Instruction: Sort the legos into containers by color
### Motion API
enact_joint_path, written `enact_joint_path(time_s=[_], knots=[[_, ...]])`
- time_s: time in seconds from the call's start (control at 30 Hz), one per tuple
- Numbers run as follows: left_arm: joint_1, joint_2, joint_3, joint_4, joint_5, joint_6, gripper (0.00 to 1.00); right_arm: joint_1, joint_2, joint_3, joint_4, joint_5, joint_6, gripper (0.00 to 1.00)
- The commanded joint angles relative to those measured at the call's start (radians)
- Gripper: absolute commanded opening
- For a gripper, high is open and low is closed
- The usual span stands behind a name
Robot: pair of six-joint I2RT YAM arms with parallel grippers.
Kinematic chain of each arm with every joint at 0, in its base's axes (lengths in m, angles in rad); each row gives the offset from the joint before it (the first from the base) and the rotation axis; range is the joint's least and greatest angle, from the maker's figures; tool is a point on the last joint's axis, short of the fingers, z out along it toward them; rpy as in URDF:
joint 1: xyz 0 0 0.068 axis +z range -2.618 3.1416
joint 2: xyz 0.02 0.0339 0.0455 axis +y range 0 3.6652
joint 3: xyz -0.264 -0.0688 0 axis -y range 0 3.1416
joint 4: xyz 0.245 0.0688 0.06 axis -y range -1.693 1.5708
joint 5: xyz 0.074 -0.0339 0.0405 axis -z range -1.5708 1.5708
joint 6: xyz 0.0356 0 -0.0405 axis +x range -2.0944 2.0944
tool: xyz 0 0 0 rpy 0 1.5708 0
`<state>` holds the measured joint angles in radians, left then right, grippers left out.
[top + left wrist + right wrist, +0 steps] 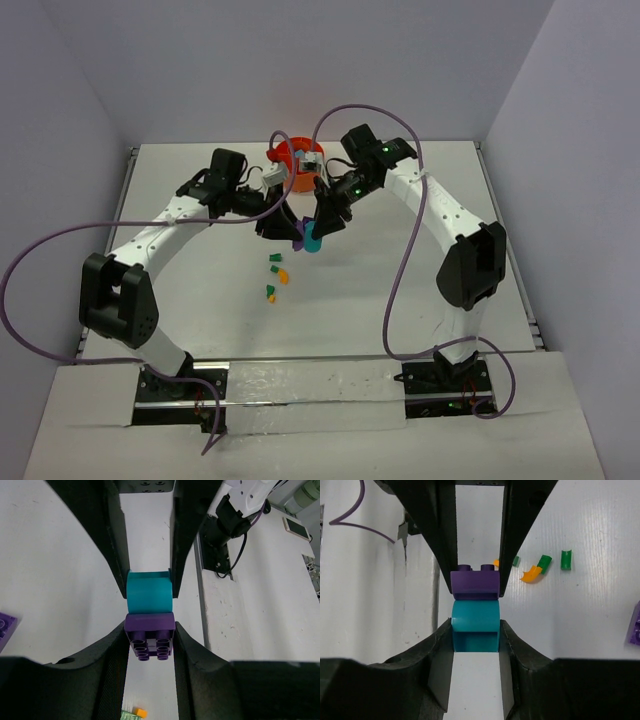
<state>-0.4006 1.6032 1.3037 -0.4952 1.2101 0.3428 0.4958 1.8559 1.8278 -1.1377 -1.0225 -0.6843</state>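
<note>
left gripper (150, 630): fingers slightly apart, clamped purple brick (150, 621) | right gripper (475, 630): seemingly pinched teal brick (475, 617) joined to it | both hung near orange tub (288, 160)

Item one: a purple brick (149, 630), eight studs showing, joined end to end with a teal brick (149, 596) that has a rounded face and a hollow open side. The purple half is clamped between the fingers of the left gripper (149, 642), the teal half between those of the right gripper (475, 637). Item two: a second purple brick (635, 625) lying flat on the table near the pair. Item three: small green pieces (565, 559) and curved orange pieces (532, 573), loosely clustered on the table nearer the arm bases. Item four: the orange tub (285, 158), round, at the far middle of the table, partly hidden; a light blue piece showing inside
</note>
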Motion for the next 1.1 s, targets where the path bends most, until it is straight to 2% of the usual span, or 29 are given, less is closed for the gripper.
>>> enact_joint_path(time_s=[0.0, 0.07, 0.1, 0.4, 0.6, 0.77, 0.9, 1.0, 1.07], knots=[[-0.008, -0.037, 0.033, 0.024, 0.010, 0.022, 0.00, 0.010, 0.008, 0.042, -0.009, -0.026, 0.005, 0.22], [-0.010, -0.039, 0.031, 0.024, 0.008, 0.022, 0.00, 0.010, 0.009, 0.048, -0.011, -0.018, 0.009, 0.05], [-0.010, -0.039, 0.029, 0.022, 0.008, 0.021, 0.00, 0.009, 0.009, 0.050, -0.014, -0.016, 0.007, 0.00], [0.025, -0.047, 0.028, -0.052, 0.021, 0.091, 0.00, -0.012, -0.028, -0.006, -0.048, 0.040, -0.077, 0.00], [0.126, -0.059, 0.037, -0.082, 0.041, 0.116, 0.00, -0.059, -0.008, 0.037, -0.101, 0.088, -0.133, 0.00], [0.223, -0.068, 0.042, -0.050, 0.045, 0.088, 0.00, -0.102, 0.044, 0.144, -0.043, 0.150, -0.095, 0.00], [0.282, -0.086, 0.023, 0.077, 0.002, -0.033, 0.00, -0.115, 0.091, 0.233, 0.138, 0.238, 0.058, 0.00], [0.286, -0.094, 0.000, 0.195, -0.106, -0.140, 0.00, -0.112, 0.068, 0.164, 0.453, 0.366, 0.281, 0.00], [0.287, -0.086, -0.004, 0.257, -0.158, -0.197, 0.00, -0.099, 0.047, 0.099, 0.630, 0.446, 0.353, 0.00]])
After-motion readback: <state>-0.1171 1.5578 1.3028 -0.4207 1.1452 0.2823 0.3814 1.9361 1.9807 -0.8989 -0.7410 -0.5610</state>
